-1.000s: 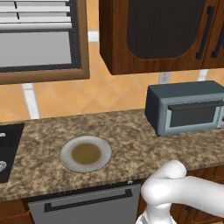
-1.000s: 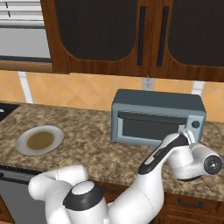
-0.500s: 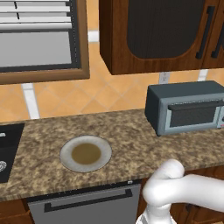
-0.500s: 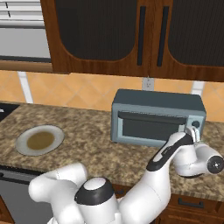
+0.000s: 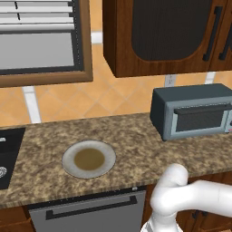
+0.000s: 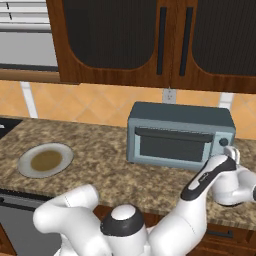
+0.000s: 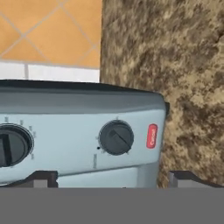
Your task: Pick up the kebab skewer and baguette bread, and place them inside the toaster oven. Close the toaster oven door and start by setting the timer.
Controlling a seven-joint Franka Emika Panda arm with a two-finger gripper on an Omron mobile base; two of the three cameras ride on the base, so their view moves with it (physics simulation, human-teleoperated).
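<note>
Hand has swung closer to the oven at 3 o'clock, door shut, gripper spread wide and empty astride the knob; off-centre closing risks slipping.

left dial: cut by edge | toaster oven: right end cropped

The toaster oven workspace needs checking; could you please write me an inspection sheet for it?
Surface: speckled brown granite counter.
Job's things: toaster oven at the back of the counter, toaster oven door shut; skewer and bread not seen.
Clutter: plate, brownish centre, nothing on it.
Grippers: gripper open, facing the oven's dark dial, not touching it.
Cables: nothing seen.
Surroundings: wall outlet, dark wood cabinets, orange tiles.
</note>
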